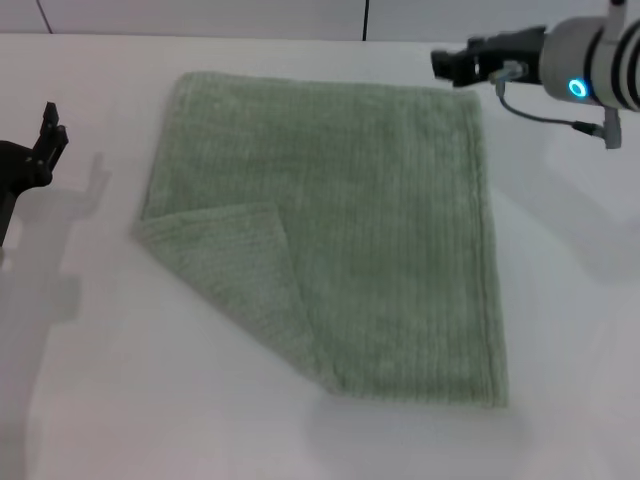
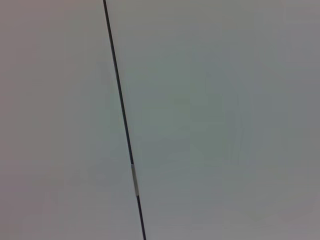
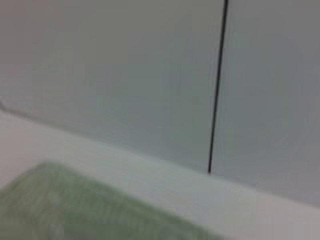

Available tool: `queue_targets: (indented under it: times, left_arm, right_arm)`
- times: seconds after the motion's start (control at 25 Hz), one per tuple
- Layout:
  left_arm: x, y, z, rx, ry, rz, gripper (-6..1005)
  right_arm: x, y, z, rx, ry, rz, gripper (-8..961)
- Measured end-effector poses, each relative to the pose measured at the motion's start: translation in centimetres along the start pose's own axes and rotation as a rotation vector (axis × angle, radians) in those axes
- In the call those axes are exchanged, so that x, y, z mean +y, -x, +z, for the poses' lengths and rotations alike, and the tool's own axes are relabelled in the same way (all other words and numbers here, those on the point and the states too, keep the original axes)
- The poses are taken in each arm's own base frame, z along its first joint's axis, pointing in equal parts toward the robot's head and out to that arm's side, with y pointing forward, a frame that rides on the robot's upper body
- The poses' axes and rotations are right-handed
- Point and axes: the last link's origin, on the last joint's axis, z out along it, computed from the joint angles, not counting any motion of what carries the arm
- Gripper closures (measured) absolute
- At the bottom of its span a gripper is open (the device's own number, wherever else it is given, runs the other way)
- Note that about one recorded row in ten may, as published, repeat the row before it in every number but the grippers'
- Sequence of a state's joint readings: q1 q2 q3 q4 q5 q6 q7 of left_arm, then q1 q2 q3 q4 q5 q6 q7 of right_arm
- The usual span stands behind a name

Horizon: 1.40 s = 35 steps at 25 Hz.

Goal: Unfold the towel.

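The pale green ribbed towel (image 1: pixel 340 230) lies spread on the white table (image 1: pixel 560 330), with its near-left corner folded over onto itself as a triangular flap (image 1: pixel 235 265). My right gripper (image 1: pixel 452 63) hovers above the towel's far right corner, pointing left. My left gripper (image 1: pixel 50 128) is at the left edge of the head view, well clear of the towel's left side. A blurred part of the towel (image 3: pixel 75 210) shows in the right wrist view. The left wrist view shows only a grey wall panel.
A grey wall with dark vertical seams (image 1: pixel 366 18) stands behind the table's far edge. White tabletop surrounds the towel on all sides. A grey cable (image 1: pixel 540 115) loops under the right wrist.
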<state>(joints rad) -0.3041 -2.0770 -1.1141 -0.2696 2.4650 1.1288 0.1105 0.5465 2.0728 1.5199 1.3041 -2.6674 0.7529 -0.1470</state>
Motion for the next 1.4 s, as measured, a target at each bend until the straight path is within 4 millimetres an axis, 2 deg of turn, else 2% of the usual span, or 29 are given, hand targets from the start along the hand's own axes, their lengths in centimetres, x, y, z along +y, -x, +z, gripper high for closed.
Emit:
queue_targets:
  times: [0.12, 0.32, 0.44, 0.56, 0.76, 1.08, 1.16, 1.4]
  left_arm:
    - [0.2, -0.1, 0.3, 0.000, 0.007, -0.001, 176]
    - [0.4, -0.2, 0.5, 0.000, 0.013, -0.002, 177]
    - [0.5, -0.2, 0.5, 0.000, 0.015, -0.002, 178]
    - [0.5, -0.3, 0.6, 0.003, 0.016, -0.003, 178]
    - [0.5, -0.3, 0.6, 0.004, 0.015, -0.004, 179]
    - [0.9, -0.5, 0.7, 0.015, 0.029, -0.009, 180]
    - [1.7, -0.8, 0.9, 0.024, 0.067, -0.004, 181]
    - [3.4, -1.7, 1.3, 0.060, 0.129, -0.021, 182]
  right_arm:
    - [-0.6, 0.1, 0.4, 0.071, 0.002, 0.016, 358]
    - [-1.1, 0.4, 0.7, 0.043, -0.003, 0.003, 611]
    - [-1.6, 0.6, 0.6, 0.029, -0.012, 0.036, 722]
    - [-2.1, 0.8, 0.4, 0.027, -0.018, 0.072, 833]
    - [-2.1, 1.1, 0.4, 0.040, -0.012, 0.097, 950]
    - [-1.8, 0.9, 1.4, 0.115, 0.011, 0.109, 954]
    - [-1.4, 0.5, 2.5, 0.170, 0.019, 0.098, 954]
    - [-0.8, 0.1, 3.8, 0.233, 0.026, 0.069, 954]
